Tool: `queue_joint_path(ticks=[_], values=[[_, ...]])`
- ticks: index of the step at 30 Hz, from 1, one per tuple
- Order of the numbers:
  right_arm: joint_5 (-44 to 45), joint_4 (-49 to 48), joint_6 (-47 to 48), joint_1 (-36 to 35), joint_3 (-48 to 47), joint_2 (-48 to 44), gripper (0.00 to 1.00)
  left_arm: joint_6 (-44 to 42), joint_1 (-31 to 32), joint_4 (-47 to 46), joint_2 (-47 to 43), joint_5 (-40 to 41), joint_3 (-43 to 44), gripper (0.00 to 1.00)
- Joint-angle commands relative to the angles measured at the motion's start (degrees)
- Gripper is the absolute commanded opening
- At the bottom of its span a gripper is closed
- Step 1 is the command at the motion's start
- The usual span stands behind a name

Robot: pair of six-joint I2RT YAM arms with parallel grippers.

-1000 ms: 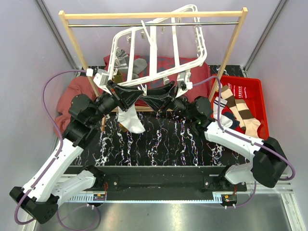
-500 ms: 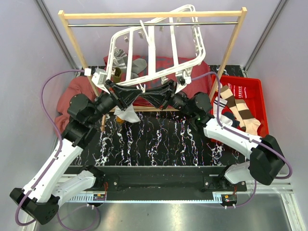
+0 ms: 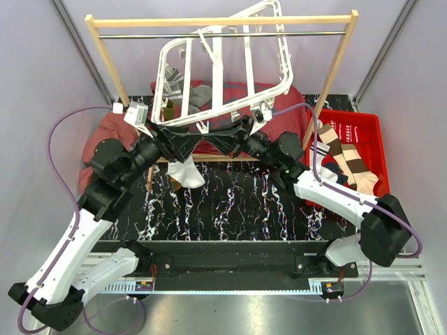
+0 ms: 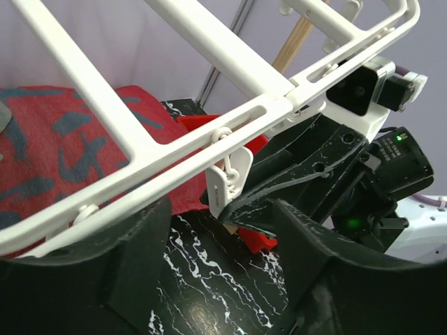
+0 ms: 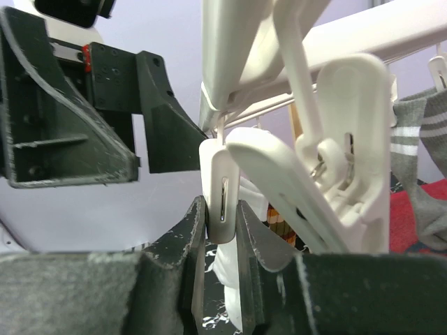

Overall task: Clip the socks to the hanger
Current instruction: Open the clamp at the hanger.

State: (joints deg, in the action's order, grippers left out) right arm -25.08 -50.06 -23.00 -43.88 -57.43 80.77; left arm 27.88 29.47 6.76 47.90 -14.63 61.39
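The right tool (image 5: 220,209) is closed on a clip (image 5: 223,174) under the near bar of the hanger (image 4: 181,148) — if the squeeze slips, it snaps shut before the white sock (image 3: 186,172) enters. That sock hangs below the left tool (image 3: 192,139), long axis pointing down; whether this tool grips it, I cannot tell.

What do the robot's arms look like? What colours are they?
The left arm and right arm are made of smooth white tubes joined by chunky round black joints. The left gripper and right gripper are black, each with two flat wedge-shaped fingers. A thin purple cable loops beside each arm. A tiny green light glows on the right one.
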Motion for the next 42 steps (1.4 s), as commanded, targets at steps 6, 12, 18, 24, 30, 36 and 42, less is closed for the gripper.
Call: queue_joint_path(ticks=[6, 12, 18, 24, 30, 36, 42], values=[[5.92, 1.46, 5.16, -0.59, -1.28, 0.09, 0.01, -3.97, 7.51, 5.88, -0.09, 14.45, 6.02, 0.78], [9.34, 5.06, 10.43, -2.44, -1.63, -0.62, 0.00, -5.29, 14.72, 7.39, 3.77, 27.72, 9.37, 0.80], [12.16, 5.33, 12.54, -4.02, -1.02, -0.70, 0.00, -6.43, 19.65, 7.65, 7.11, 38.17, 11.21, 0.79], [12.42, 5.33, 13.77, -4.64, -1.28, 0.09, 0.00, -6.26, 20.54, 7.21, 8.78, 45.92, 12.35, 0.72], [13.30, 5.77, 15.01, -4.99, -1.02, 0.26, 0.00, -5.82, 20.62, 5.11, 11.07, 46.63, 12.97, 0.63], [13.92, 6.47, 16.23, -5.52, -0.58, 0.00, 0.00, -5.56, 20.71, 3.87, 12.74, 46.27, 13.94, 0.52], [15.50, 7.17, 17.55, -5.60, 0.38, 0.70, 0.00, -7.57, 21.06, 3.25, 13.71, 47.85, 14.73, 0.38]])
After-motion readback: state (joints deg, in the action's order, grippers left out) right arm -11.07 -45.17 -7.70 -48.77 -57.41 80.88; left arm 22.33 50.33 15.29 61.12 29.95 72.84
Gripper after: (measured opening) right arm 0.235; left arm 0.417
